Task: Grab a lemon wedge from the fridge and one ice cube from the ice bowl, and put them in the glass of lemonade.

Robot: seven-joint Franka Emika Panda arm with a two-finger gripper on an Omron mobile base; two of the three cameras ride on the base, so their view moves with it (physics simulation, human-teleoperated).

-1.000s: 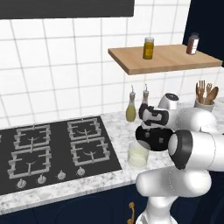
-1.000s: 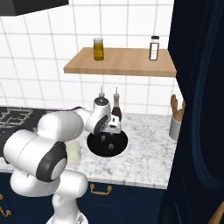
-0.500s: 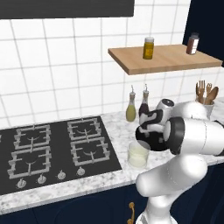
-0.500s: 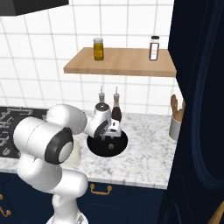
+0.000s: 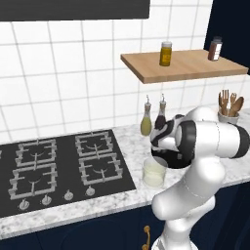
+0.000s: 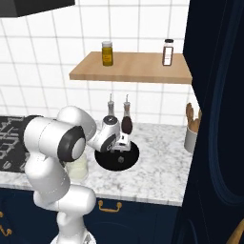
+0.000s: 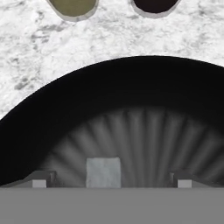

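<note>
Black and ribbed, the ice bowl (image 7: 131,109) opens right beneath the gripper (image 7: 109,180), whose jaws stand wide, one tip at each side with a pale ice cube (image 7: 103,172) lying between them, nothing yet clamped; from the right base view the gripper (image 6: 120,147) hangs low over the ice bowl (image 6: 127,159) on the marble counter (image 6: 162,171); just left of the bowl, close by the arm's elbow, stands the glass of lemonade (image 5: 155,172), near the counter's front edge beside the hob (image 5: 58,166); behind the bowl two oil bottles (image 6: 111,107) stand against the tiles; above, a wooden shelf (image 6: 133,66) carries an amber jar (image 6: 107,53); a utensil crock (image 5: 227,114) sits far right.
</note>
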